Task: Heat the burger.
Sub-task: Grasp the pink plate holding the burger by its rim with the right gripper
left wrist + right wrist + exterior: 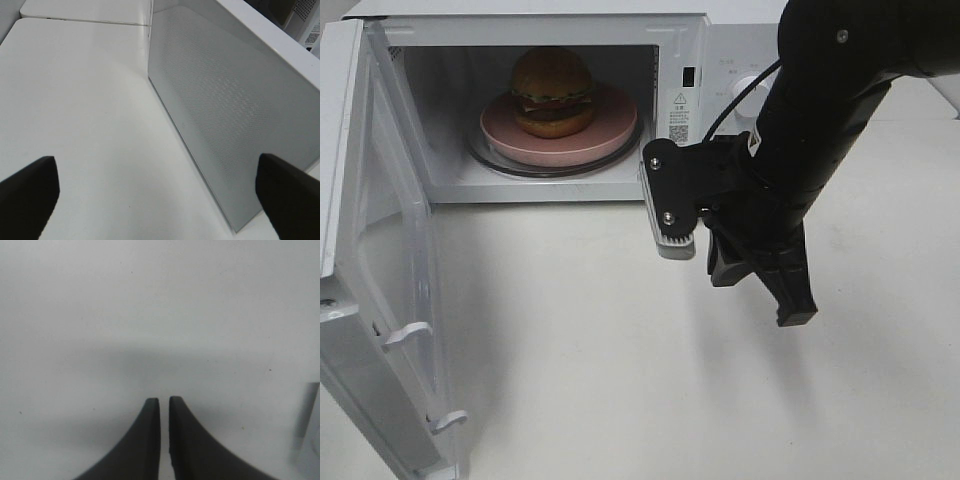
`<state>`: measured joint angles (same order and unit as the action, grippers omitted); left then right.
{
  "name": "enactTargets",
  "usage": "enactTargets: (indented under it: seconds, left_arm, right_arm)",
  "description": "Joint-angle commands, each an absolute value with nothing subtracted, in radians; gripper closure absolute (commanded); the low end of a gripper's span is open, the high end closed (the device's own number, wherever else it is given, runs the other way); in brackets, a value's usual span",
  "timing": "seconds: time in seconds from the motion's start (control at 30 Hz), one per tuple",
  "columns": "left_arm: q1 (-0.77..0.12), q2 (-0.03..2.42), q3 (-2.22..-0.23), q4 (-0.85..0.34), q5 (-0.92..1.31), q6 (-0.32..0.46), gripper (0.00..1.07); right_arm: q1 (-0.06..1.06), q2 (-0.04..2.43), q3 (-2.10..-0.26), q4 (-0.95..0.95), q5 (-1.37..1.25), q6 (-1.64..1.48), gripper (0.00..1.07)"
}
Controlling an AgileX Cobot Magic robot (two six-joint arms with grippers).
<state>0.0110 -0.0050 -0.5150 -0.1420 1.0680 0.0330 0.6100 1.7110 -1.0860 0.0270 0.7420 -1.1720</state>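
The burger [553, 92], with a golden-brown bun, green lettuce and a dark patty, sits on a pink round plate [605, 135] inside the open microwave [680, 40]. My right gripper [790, 300] hangs in front of the microwave's right side, above the table, fingers pointing down. In the right wrist view the right gripper [164, 401] is shut on nothing, over bare white table. My left gripper [156, 170] is open wide and empty beside the outer face of the microwave door [225, 115]. It does not show in the exterior high view.
The microwave door [380, 300] stands swung open to the left, reaching toward but not to the table's front edge. The pink plate rests on a glass turntable [492, 160]. The control panel with a knob [745, 88] is behind my right arm. The white table [590, 350] lies in front.
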Motion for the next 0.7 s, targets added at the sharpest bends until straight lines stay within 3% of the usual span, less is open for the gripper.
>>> enactTargets:
  seconds: [0.03,0.2,0.4,0.47,0.57,0.6,0.63,0.67,0.7]
  left_arm:
    - [0.013,-0.023,-0.516,-0.147,1.067,0.030,0.07]
    - [0.013,-0.023,-0.516,-0.147,1.067,0.030,0.07]
    - [0.013,-0.023,-0.516,-0.147,1.067,0.030,0.07]
    - [0.013,-0.023,-0.516,-0.147,1.067,0.030,0.07]
    - [0.013,-0.023,-0.516,-0.147,1.067,0.030,0.07]
    - [0.013,-0.023,-0.516,-0.147,1.067,0.030,0.07]
    - [0.013,-0.023,-0.516,-0.147,1.067,0.030,0.07]
    - [0.013,-0.023,-0.516,-0.147,1.067,0.030,0.07]
    - [0.013,-0.023,-0.516,-0.147,1.067,0.030,0.07]
  right_arm:
    - [0.608,1.705,-1.091,-0.058,0.733,-1.308,0.96]
    - [0.608,1.696,-1.091,-0.113,0.683,-1.314,0.93]
    - [0.608,1.684,-1.091,-0.127,0.599,-1.313,0.77]
    - [0.608,1.682,-1.091,-0.127,0.534,-1.263,0.54]
    - [0.608,1.682,-1.091,-0.127,0.513,-1.242,0.47]
    - [0.608,1.682,-1.091,-0.127,0.491,-1.210,0.30]
    - [0.608,1.682,-1.091,-0.127,0.485,-1.199,0.22]
    - [0.608,1.682,-1.091,-0.127,0.485,-1.199,0.22]
    - [0.608,1.682,-1.091,-0.133,0.481,-1.197,0.11]
